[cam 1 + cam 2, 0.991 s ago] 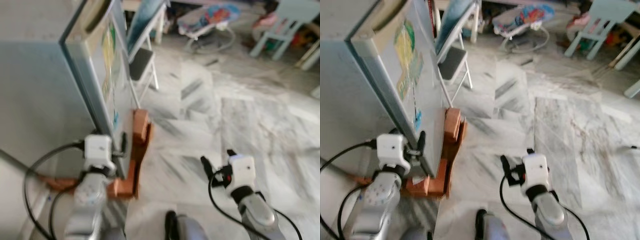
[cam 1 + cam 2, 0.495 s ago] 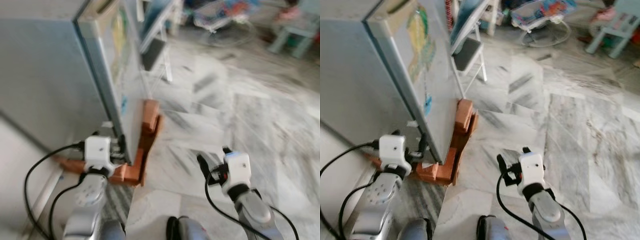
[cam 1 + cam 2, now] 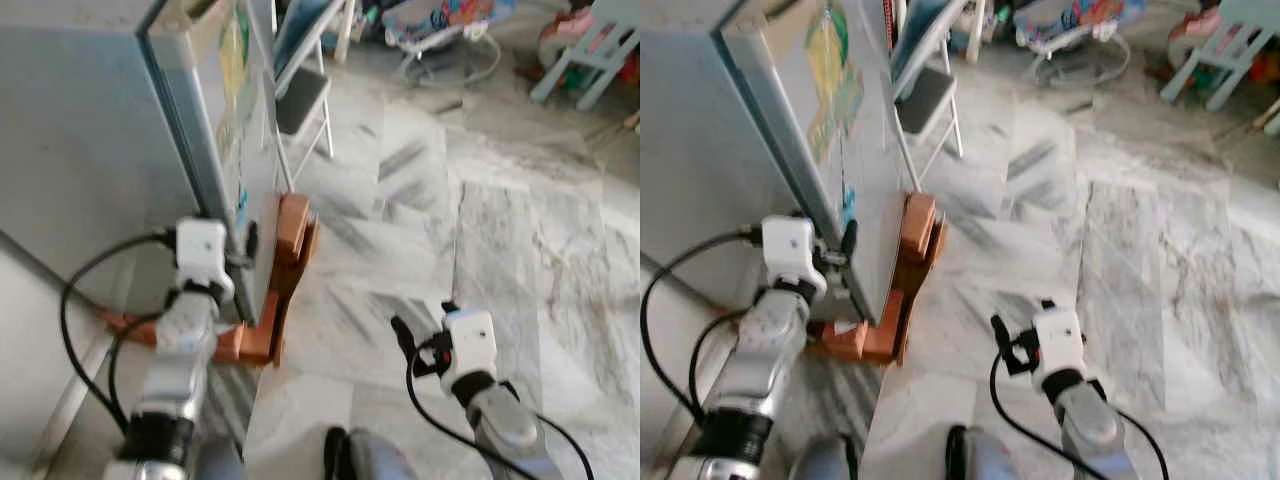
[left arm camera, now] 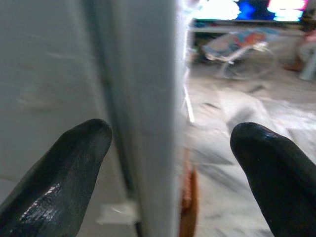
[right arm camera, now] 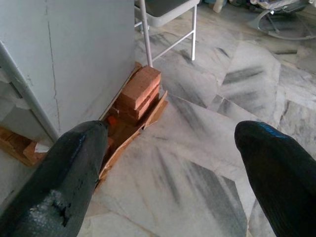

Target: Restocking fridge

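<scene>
Left gripper (image 4: 168, 163), fingers spread, straddles the fridge door (image 3: 240, 150) edge low on the closed fridge. Right gripper (image 5: 173, 163), fingers apart and empty, hangs above marble floor (image 3: 480, 220), beside bricks (image 5: 140, 91).

Two silver metallic arms, smooth rounded segments, dark joint band low on the left forearm. Each wrist ends in a white boxy housing. Left gripper (image 3: 247, 243): black fingers projecting from the white block, small dark hardware at the block's side. Right gripper (image 3: 424, 333): same white block, black fingers, a small red spot on the black part beside the housing. A black cable loops out wide from each wrist block and runs back down along the arm. In the wrist views the fingers (image 5: 74, 173) are thick, rounded, matte black, with scuffed, slightly shiny patches near the base. Dark rounded body part at bottom centre, blurred.
</scene>
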